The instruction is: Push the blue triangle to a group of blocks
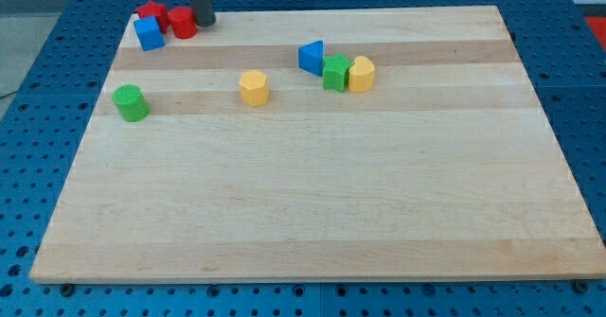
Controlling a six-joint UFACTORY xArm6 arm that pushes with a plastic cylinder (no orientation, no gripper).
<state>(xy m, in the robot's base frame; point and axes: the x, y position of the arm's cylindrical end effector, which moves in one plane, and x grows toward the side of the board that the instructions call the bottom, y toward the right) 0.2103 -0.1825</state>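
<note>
The blue triangle (311,57) lies at the upper middle of the wooden board (312,213). It touches a green star-shaped block (336,73), which touches a yellow block (361,74) on its right. My tip (204,21) is at the view's top left, right next to a red cylinder (183,22). It is far to the left of the blue triangle.
A blue cube (149,33) and a red block (150,14) sit beside the red cylinder at the top left corner. A yellow hexagonal block (254,87) lies left of the triangle. A green cylinder (130,102) stands near the left edge.
</note>
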